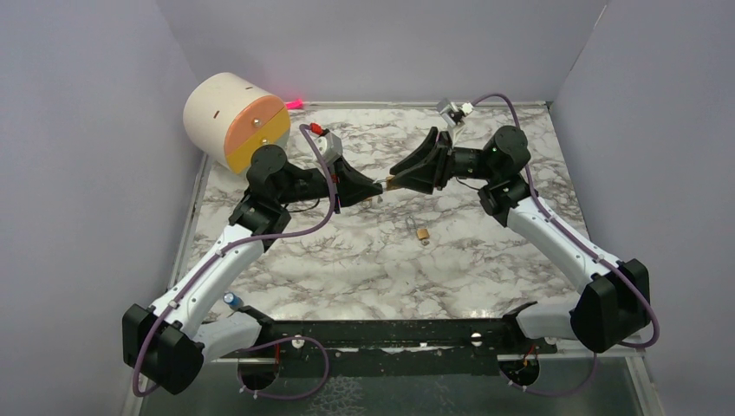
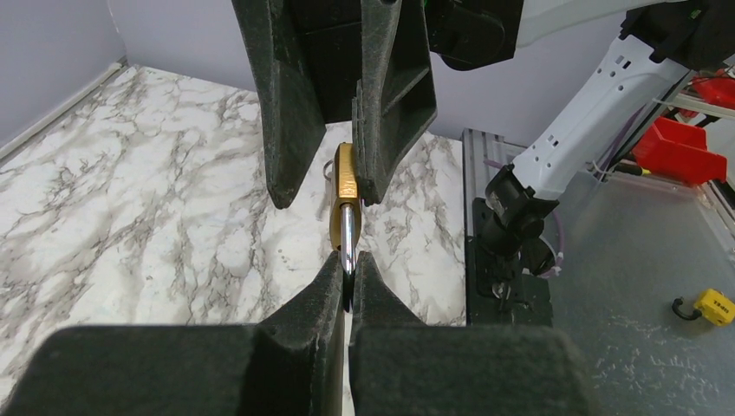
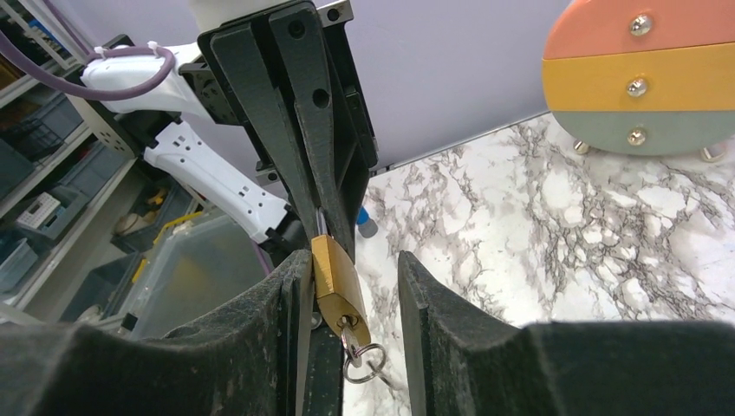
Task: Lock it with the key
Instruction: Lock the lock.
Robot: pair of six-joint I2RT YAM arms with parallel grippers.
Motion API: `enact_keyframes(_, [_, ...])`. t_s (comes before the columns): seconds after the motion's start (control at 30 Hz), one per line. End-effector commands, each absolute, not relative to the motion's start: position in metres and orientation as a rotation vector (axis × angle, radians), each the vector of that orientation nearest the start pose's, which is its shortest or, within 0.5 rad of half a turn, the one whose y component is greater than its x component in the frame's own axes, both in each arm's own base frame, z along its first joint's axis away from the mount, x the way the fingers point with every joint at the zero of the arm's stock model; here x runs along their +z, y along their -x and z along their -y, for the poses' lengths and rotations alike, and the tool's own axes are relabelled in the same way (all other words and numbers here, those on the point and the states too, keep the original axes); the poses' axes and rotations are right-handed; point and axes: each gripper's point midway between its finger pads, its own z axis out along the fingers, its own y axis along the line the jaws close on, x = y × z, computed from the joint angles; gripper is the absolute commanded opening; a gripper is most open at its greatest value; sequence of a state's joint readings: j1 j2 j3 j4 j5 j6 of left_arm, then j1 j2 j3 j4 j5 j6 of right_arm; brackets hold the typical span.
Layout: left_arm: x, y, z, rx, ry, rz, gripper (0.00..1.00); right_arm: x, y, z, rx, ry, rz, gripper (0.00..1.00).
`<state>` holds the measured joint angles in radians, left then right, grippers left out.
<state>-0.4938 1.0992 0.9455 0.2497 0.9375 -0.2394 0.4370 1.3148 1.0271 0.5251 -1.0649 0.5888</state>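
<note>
A brass padlock (image 1: 391, 182) hangs in the air between my two grippers over the middle of the marble table (image 1: 347, 260). My left gripper (image 2: 347, 260) is shut on the padlock's silver shackle (image 2: 347, 238), with the brass body (image 2: 346, 186) pointing away from it. My right gripper (image 3: 354, 260) is open around the body (image 3: 334, 282), which rests against one finger and leaves a gap to the other. A key (image 3: 350, 336) sits in the keyhole with its ring (image 3: 366, 360) hanging below. In the top view the left gripper (image 1: 374, 185) and right gripper (image 1: 400, 179) meet tip to tip.
A small brass object (image 1: 423, 234) lies on the table just in front of the grippers. A big cylinder (image 1: 234, 121) with a peach, yellow and grey face stands at the back left. A blue-capped item (image 1: 230, 299) sits by the left arm. Walls close three sides.
</note>
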Motion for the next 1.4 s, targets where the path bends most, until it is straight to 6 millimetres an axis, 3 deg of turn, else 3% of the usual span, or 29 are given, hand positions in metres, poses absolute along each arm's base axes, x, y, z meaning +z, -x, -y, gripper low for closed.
enact_keyframes(0.0, [0.374,-0.207,0.28,-1.22,-1.001,-1.205,0.0,0.359,-0.244,-0.297,1.509,0.9,-1.371,0.43])
enact_keyframes(0.17, [0.371,-0.22,0.275,-1.169,-0.946,-1.228,0.0,0.359,-0.238,-0.295,1.52,0.923,-1.361,0.44])
enact_keyframes(0.5, [0.368,-0.224,0.276,-1.174,-0.937,-1.237,0.0,0.364,-0.234,-0.296,1.541,0.946,-1.336,0.39])
enact_keyframes(0.63, [0.366,-0.224,0.277,-1.181,-0.94,-1.245,0.0,0.368,-0.231,-0.295,1.551,0.954,-1.316,0.29])
enact_keyframes(0.77, [0.36,-0.226,0.277,-1.176,-0.943,-1.252,0.0,0.371,-0.227,-0.294,1.56,0.962,-1.302,0.02])
enact_keyframes(0.97, [0.359,-0.227,0.278,-1.175,-0.946,-1.253,0.0,0.377,-0.224,-0.294,1.587,0.946,-1.292,0.01])
enact_keyframes(1.0, [0.361,-0.227,0.277,-1.172,-0.941,-1.251,0.05,0.377,-0.225,-0.294,1.586,0.941,-1.296,0.01])
enact_keyframes(1.07, [0.364,-0.226,0.275,-1.163,-0.938,-1.241,0.23,0.376,-0.226,-0.294,1.586,0.933,-1.304,0.01])
enact_keyframes(1.13, [0.367,-0.222,0.273,-1.156,-0.941,-1.225,0.31,0.375,-0.227,-0.294,1.586,0.925,-1.311,0.01])
enact_keyframes(1.37, [0.376,-0.217,0.263,-1.135,-0.942,-1.194,0.36,0.377,-0.228,-0.294,1.584,0.927,-1.317,0.01])
